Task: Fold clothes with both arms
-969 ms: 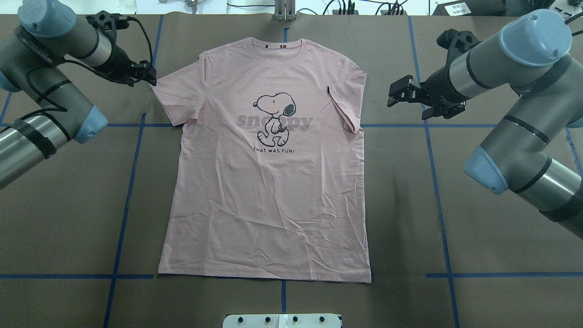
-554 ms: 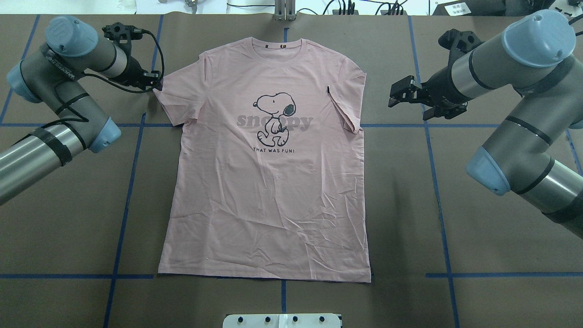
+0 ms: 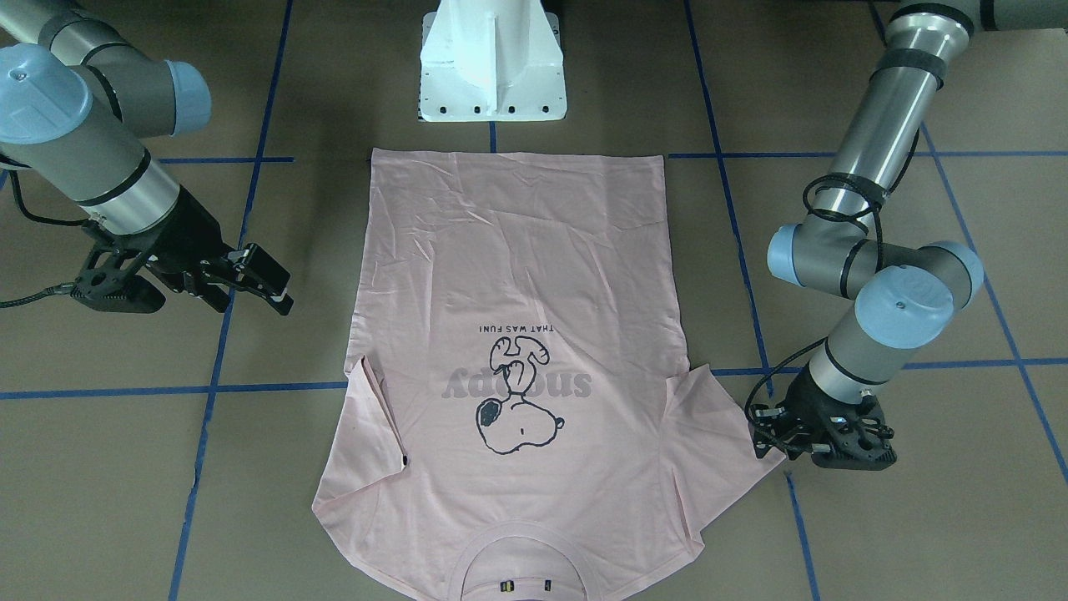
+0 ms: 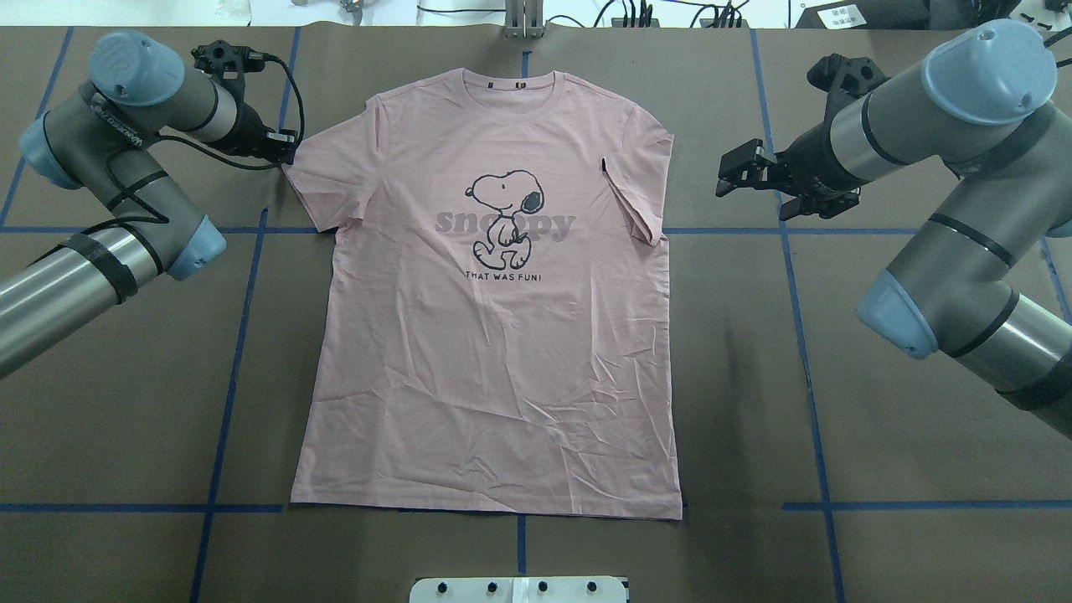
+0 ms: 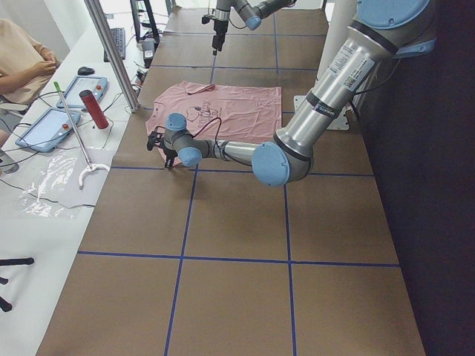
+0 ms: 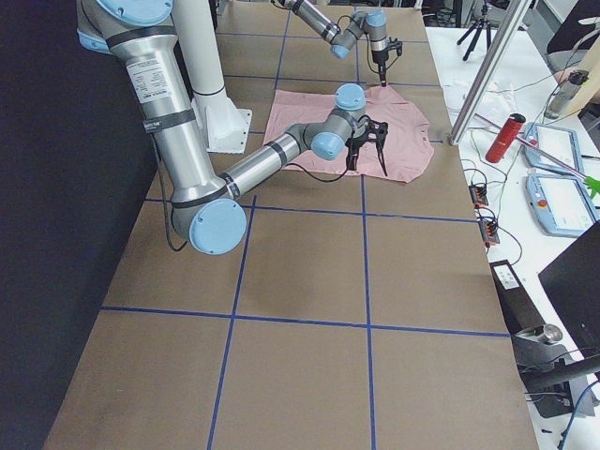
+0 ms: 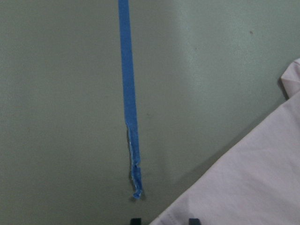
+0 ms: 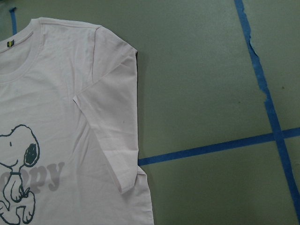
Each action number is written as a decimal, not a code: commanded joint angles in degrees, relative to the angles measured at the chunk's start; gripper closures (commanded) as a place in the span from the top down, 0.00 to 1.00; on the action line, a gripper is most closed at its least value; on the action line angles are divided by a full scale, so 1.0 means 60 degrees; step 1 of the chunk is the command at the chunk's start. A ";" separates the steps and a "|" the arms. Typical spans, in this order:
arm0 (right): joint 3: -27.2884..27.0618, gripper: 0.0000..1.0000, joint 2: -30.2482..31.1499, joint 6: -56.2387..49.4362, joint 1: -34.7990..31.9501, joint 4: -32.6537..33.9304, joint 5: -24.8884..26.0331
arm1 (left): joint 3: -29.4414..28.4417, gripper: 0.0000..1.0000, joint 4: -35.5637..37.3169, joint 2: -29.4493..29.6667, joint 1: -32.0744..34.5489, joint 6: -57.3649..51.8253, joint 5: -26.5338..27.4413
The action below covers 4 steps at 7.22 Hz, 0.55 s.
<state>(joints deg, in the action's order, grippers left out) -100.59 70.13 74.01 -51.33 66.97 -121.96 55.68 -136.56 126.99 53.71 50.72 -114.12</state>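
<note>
A brown table with blue tape lines is filling the view. A pale pink T-shirt is lying flat on it, front side up, showing its Snoopy print on the chest. The sleeve on the right arm's side of the Snoopy print is lying folded in over the chest. The sleeve on the other side of the Snoopy print is lying spread out on the table.

The left gripper is sitting low at the tip of that spread sleeve. Its fingers are closing, one on each side of the sleeve's edge, and they are not pinching it yet. The right gripper is hanging over bare table, well out from the Snoopy print on the folded sleeve's side. Its fingers are spread wide and holding nothing.

The T-shirt is looking thin, light and very soft. It is likely going to flop and wrinkle when lifted, and one layer may be slipping off the other. It is not going to break. The best places to grab are probably the edges: a sleeve hem, a shoulder or the bottom hem, pinching both layers. Both arms lifting together should be keeping the cloth from bunching.
</note>
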 commanded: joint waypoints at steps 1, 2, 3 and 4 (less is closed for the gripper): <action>0.0022 1.00 0.0002 0.0000 0.0015 0.0000 0.0024 | 0.0544 0.00 0.0084 0.0016 0.0027 0.0144 -0.0022; 0.0022 1.00 -0.0013 0.0029 0.0015 0.0000 0.0024 | 0.0810 0.00 0.0041 0.0132 0.0013 0.0929 -0.0022; 0.0036 1.00 -0.0013 0.0102 0.0058 0.0000 0.0024 | 0.1016 0.00 0.0084 0.0366 -0.0016 0.1488 -0.0022; 0.0065 1.00 -0.0027 0.0102 0.0088 0.0000 0.0038 | 0.1018 0.00 0.0201 0.0716 -0.0307 0.2131 0.0007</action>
<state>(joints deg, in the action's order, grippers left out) -100.35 70.03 74.45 -51.02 66.97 -121.79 61.07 -135.95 129.20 53.22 59.00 -114.21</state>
